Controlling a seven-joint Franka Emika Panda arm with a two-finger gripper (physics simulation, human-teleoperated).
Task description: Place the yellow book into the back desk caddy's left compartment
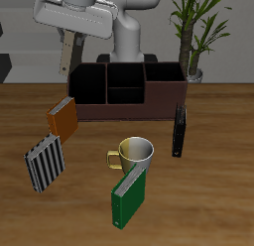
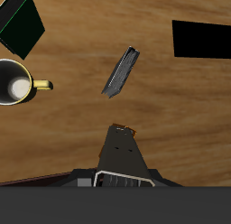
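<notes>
The yellow book (image 1: 63, 118) stands tilted on the table just in front of the end of the back desk caddy (image 1: 124, 109), a long dark-brown box with black-lined sections. Its left compartment (image 1: 87, 84) is the open end bin nearest that book. My gripper (image 1: 66, 63) hangs high above that end of the caddy, well above the book and holding nothing. In the exterior view its fingers read as one pale strip. The wrist view shows a dark gripper body (image 2: 122, 151) over the wooden table, and I can make out only a sliver of the yellow book there.
A striped grey book (image 1: 44, 163) leans nearer the front edge, seen edge-on as a grey book (image 2: 122, 72) in the wrist view. A yellow-rimmed mug (image 1: 134, 153) and a green book (image 1: 129, 195) stand mid-table. A thin black upright object (image 1: 180, 131) stands beside the caddy's other end. A potted plant (image 1: 193, 32) is behind.
</notes>
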